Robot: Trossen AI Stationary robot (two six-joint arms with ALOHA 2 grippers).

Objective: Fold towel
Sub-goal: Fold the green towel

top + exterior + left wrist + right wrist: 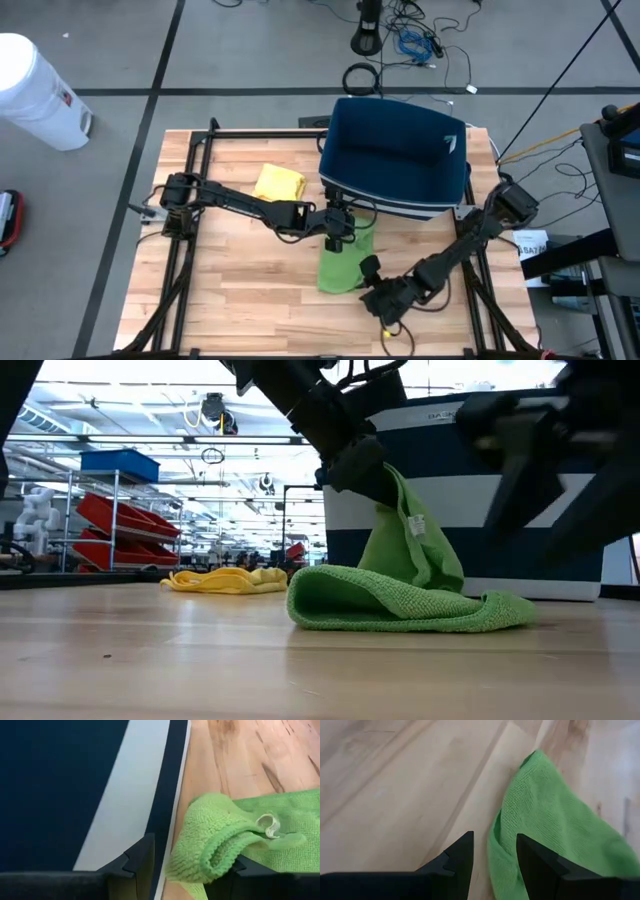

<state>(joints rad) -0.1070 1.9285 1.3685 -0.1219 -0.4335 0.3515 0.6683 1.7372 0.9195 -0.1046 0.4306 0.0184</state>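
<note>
Both arms reach inward, left gripper [337, 238] lifting the green towel's [340, 268] edge.

Bright even overhead light, soft shadows, blurred foreground in low view

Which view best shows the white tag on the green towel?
The left wrist view: the tag sits curled on the green towel beside that arm's own fingers. The low view shows it small on the lifted fold. The high and right wrist views show only green cloth, no tag.
</note>
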